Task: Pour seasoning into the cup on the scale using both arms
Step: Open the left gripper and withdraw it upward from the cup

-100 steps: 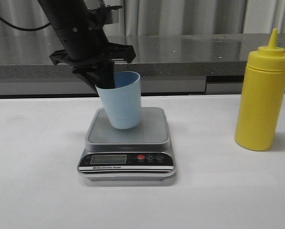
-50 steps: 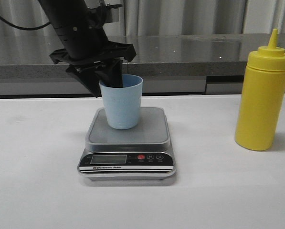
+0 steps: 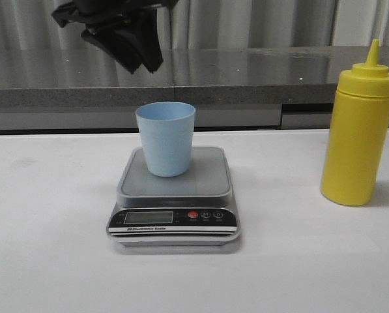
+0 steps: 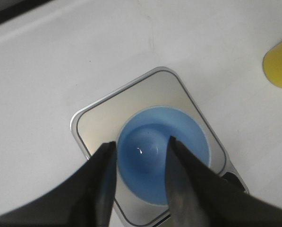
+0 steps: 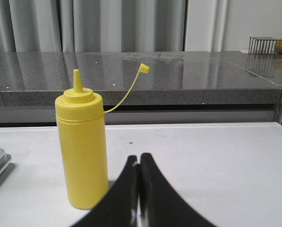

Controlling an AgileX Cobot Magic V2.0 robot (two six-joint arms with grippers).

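Your left gripper (image 3: pixel 132 49) hangs high above the scale (image 3: pixel 173 195) with its two fingers (image 4: pixel 99 189) spread apart and nothing between them; from its wrist camera you look straight down into the cup (image 4: pixel 162 153), which sits directly beneath the open fingers and well clear of them. The cup stands upright on the silver plate of the scale, toward the back of the plate, and you can see its bare blue bottom with nothing in it. The scale's black strip with the display (image 3: pixel 148 218) and the red button (image 3: pixel 193 214) faces you. Your right gripper (image 5: pixel 139 163) has its fingers pressed together, holding nothing, high over the white table (image 5: pixel 216 161). The yellow bottle (image 5: pixel 82 151) stands upright on the table just ahead of that gripper and a little to its left, not touched by it. The bottle's small cap (image 5: pixel 144 68) dangles off on its thin tether, leaving the nozzle tip (image 5: pixel 76 75) uncovered. In the front view the bottle stands well to the right of the scale.
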